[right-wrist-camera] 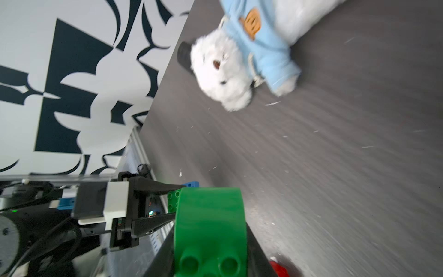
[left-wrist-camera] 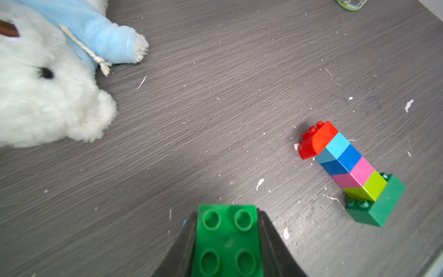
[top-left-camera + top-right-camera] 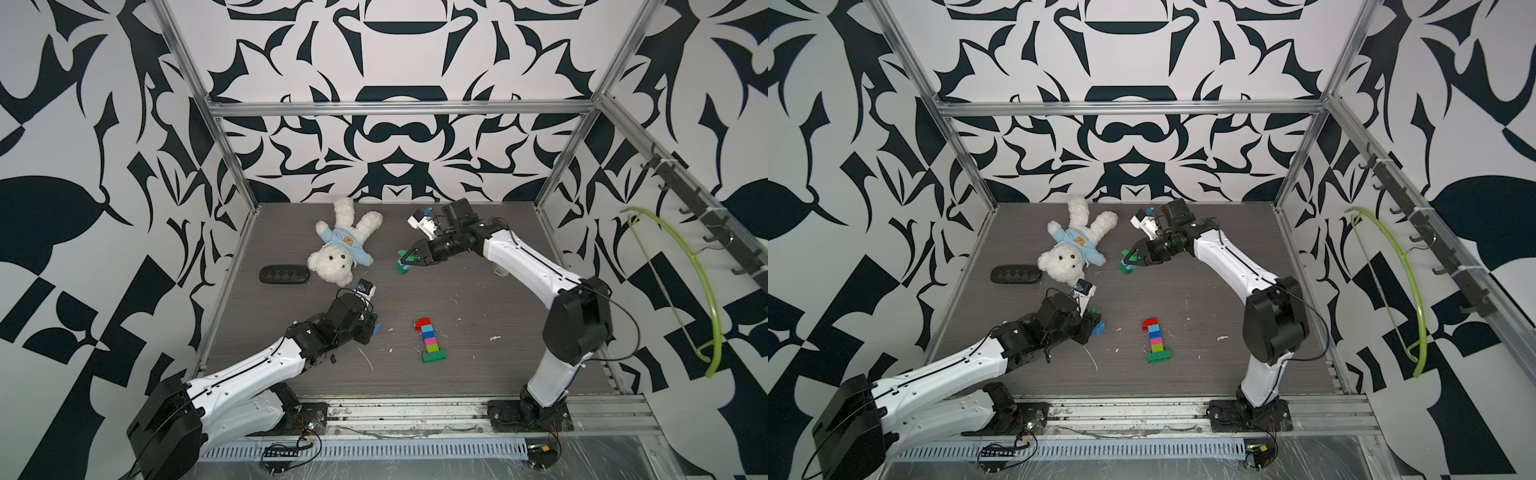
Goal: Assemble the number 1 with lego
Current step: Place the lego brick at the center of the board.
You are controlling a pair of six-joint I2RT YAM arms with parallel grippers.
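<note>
The lego 1 (image 3: 430, 338) lies flat at centre, seemingly built, while the left gripper (image 2: 227, 213) clamps a green brick (image 2: 227, 244) left of it and the right gripper (image 3: 408, 257) grips a curved brick (image 1: 211, 215) farther back, likely spares.

Coloured lego column (image 3: 431, 340) lying mid-table, right pincer (image 3: 406, 256) clamping a green brick (image 3: 412, 258), teddy bear (image 3: 343, 249) behind, black case (image 3: 284, 274) at left

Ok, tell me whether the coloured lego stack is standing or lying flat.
Lying flat: the lego stack rests lengthwise on the table, studs on its red brick and green base brick pointing sideways.
</note>
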